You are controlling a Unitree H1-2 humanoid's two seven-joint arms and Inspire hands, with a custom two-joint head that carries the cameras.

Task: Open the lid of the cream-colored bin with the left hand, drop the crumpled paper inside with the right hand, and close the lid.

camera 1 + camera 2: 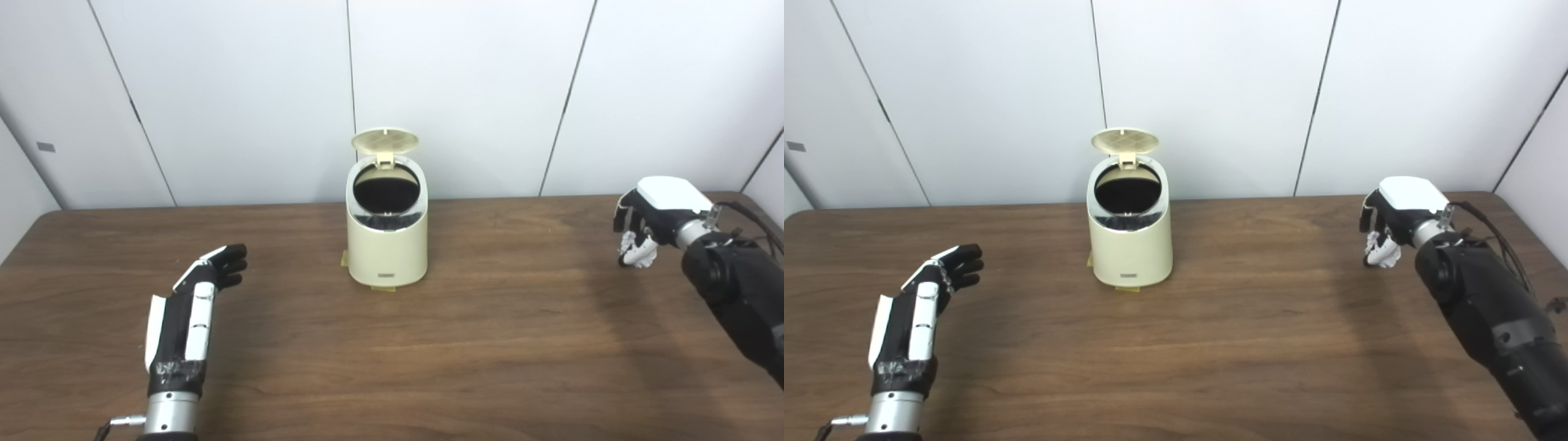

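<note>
1. One cream-colored bin (pixel 387 245), standing upright on the table (pixel 490 343) near the middle of its far edge. We log its lid (pixel 385 141) as raised, hinged up at the back, the dark mouth facing us.
2. One crumpled paper (pixel 637 250), white, held at the table's far right edge, pinched under the curled fingers of the right hand (pixel 649 220). Well apart from the bin.
3. One left hand (pixel 205 278), fingers extended and slightly apart, holding nothing, poised high near the table's front left, clear of the bin.
4. One right hand, as above, closed on the paper.
5. Step in hand, as we judge it: carrying the paper to the bin. We advise keeping the pinch firm, lifting above rim height, travelling left along the far edge, and stopping over the middle of the mouth before releasing, so the paper does not catch the rim or knock the upright lid.
6. We would keep the left hand back from the path, ready to press the lid shut afterwards.
</note>
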